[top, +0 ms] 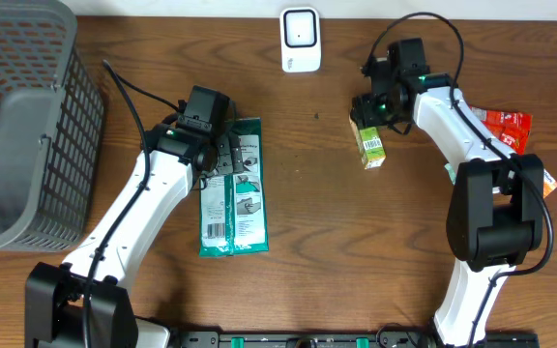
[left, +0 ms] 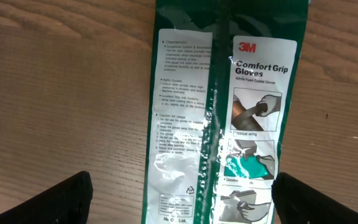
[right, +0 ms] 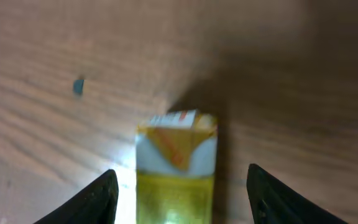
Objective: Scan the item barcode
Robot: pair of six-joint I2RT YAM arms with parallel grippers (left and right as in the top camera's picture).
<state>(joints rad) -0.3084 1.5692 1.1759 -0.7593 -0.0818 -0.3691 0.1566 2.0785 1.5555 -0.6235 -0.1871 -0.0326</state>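
Left tool [left: 182, 196]: you are hovering it wide open over the glove pack [left: 185, 93], left of the scanner [top: 300, 39].
Right tool [right: 179, 186]: you are straddling the carton [right: 176, 149], open, gripping nothing, right of the scanner.

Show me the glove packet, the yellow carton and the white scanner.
glove packet [left: 216, 118], left wrist view, on its centre seam.
yellow carton [top: 373, 147], overhead view, on its barcode face.
white scanner [top: 300, 39], overhead view, middle of its body.
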